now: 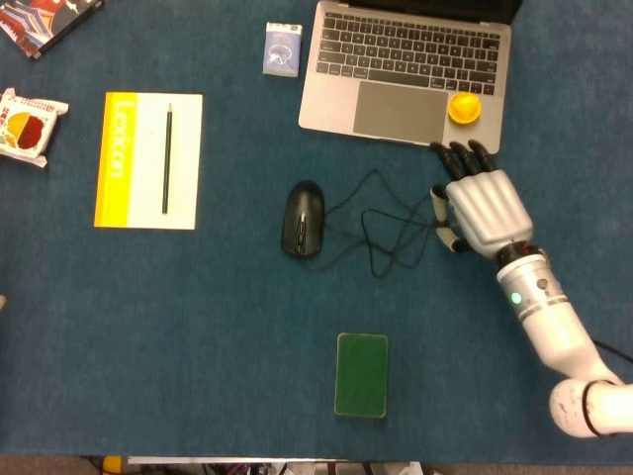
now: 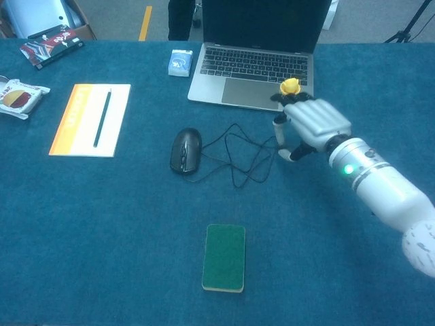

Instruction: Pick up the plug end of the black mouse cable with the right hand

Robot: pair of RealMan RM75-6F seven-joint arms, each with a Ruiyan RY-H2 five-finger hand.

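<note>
The black mouse (image 1: 303,218) lies mid-table, and its thin black cable (image 1: 381,233) runs in loose loops to the right. My right hand (image 1: 483,208) is palm down just in front of the laptop. Its thumb and fingers are curled in over the far end of the cable. In the chest view the cable (image 2: 238,153) rises off the cloth to the thumb side of the hand (image 2: 311,125). The plug itself is hidden under the fingers. My left hand shows in neither view.
An open laptop (image 1: 396,109) stands right behind the hand, with a small yellow object (image 1: 463,107) on its corner. A green pad (image 1: 361,374) lies near the front. At the left are a yellow-and-white notebook (image 1: 134,160) with a pencil (image 1: 166,158), a snack packet (image 1: 25,124) and a small box (image 1: 281,48).
</note>
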